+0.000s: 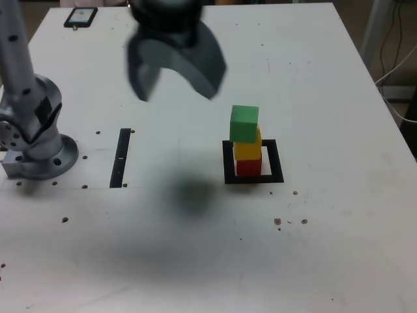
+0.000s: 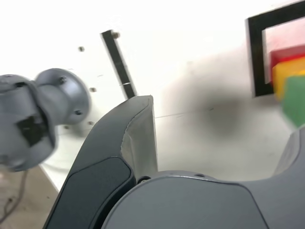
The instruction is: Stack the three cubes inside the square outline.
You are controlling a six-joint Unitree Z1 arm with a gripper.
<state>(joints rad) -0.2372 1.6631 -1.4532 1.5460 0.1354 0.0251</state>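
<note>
Tool [image 1: 174, 81]: we see it raised above the tabletop [image 1: 326, 248], jaws spread wide, nothing between them. Blurred in the exterior view. It hangs well apart from the stack, toward the exterior view's left.

Tool shadow [image 1: 192, 194]: a dark smudge on the tabletop, between the black strip and the square outline.

Green cube [image 1: 244, 124]: top of the stack, turned a little off square against the one beneath, but seated on it as far as we can tell.

Yellow cube [image 1: 247, 150]: middle, resting on the red.

Red cube [image 1: 248, 167]: bottom, on the pale centre of the outline.

Square outline [image 1: 228, 163]: black tape frame; the stack stands inside it, closer to the side at the exterior view's left.

Black strip [image 1: 121, 158]: straight tape, well apart from the stack, near the arm base [image 1: 39, 153].

Phone [image 1: 81, 16]: dark device at the far corner, not involved.

Progress: we judge the stacking done, all three cubes up and inside the frame. Nothing is left that we can see, unless the tool is to move off.

Risk: the skewed green cube looks the least secure.
</note>
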